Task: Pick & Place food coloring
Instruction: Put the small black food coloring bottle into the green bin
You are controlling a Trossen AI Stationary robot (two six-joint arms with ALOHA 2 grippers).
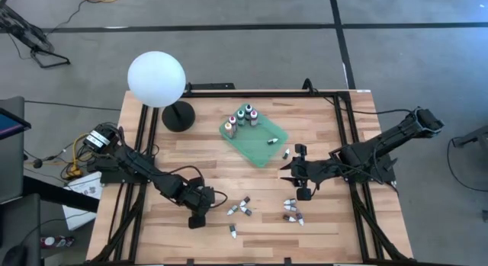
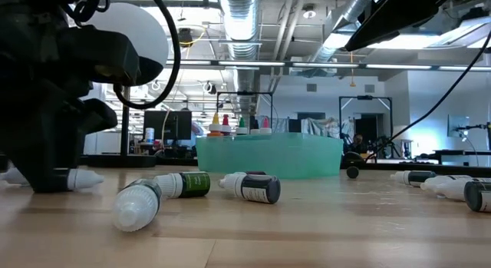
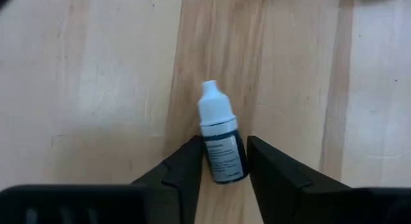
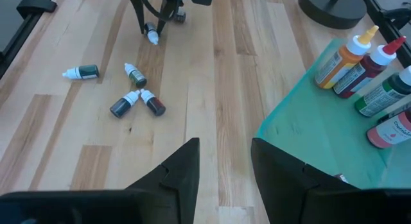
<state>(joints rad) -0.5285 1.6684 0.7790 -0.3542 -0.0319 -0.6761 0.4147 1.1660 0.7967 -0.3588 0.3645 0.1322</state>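
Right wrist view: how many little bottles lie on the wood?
5. A green-labelled bottle lies alone; three bottles bunch nearby; one bottle sits between the left gripper's fingers. More may lie outside this view.

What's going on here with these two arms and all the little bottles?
Two robot arms are sorting small food coloring bottles into a green tray. The left gripper is down on the wooden table, its jaws on either side of one white-capped bottle lying flat. The right gripper hangs empty near the tray's edge with its jaws apart. Several bottles already stand in the tray; others lie scattered on the table.
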